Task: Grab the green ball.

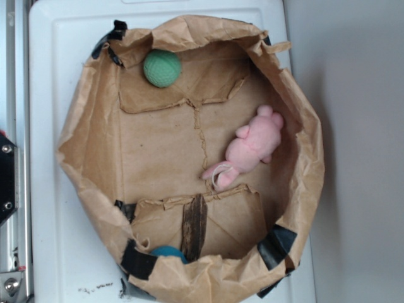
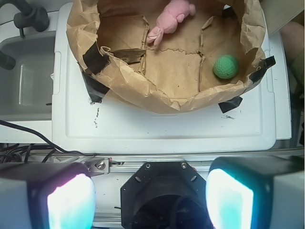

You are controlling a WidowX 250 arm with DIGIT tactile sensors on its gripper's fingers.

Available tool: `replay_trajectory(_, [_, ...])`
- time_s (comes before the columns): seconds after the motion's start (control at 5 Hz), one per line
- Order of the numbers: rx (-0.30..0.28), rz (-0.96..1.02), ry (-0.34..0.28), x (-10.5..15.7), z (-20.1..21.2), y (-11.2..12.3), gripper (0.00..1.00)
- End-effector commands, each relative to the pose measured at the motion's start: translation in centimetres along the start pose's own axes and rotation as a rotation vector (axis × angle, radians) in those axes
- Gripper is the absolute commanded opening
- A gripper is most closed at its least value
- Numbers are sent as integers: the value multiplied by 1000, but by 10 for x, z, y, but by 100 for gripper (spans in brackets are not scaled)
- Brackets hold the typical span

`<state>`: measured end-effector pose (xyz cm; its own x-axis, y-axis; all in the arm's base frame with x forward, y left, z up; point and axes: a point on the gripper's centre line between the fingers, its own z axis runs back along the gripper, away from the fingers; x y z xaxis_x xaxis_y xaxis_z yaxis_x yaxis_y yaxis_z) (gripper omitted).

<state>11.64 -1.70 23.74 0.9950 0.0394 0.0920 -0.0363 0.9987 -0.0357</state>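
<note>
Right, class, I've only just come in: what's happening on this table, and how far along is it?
Nothing is being handled yet. The gripper is open and empty, set back from the brown paper bag that sits on a white lid. The green ball lies untouched in one corner of the bag. A pink plush toy lies near the opposite side, and a teal ball peeks out at the bag's edge. The grab hasn't started.

Two balls, green ball point(image 1: 162, 68) and teal ball point(image 1: 168, 252); one pink plush toy point(image 1: 252, 146); one paper bag point(image 1: 88, 126).
</note>
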Motion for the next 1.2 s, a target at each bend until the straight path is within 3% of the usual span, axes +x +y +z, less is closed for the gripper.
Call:
replay_trajectory(0.0, [0,0,0,0,0,0,100])
replay_trajectory(0.2, [35,14,-83,25,-40,-13,100])
replay_trajectory(0.4, [73,53,-92,46,-61,-19,100])
replay_trajectory(0.6, [74,98,-80,71,-73,-15,100])
replay_trajectory(0.8, [112,261,-83,107,-92,-7,100])
replay_trajectory(1.0, [111,444,-60,121,-100,-2,100])
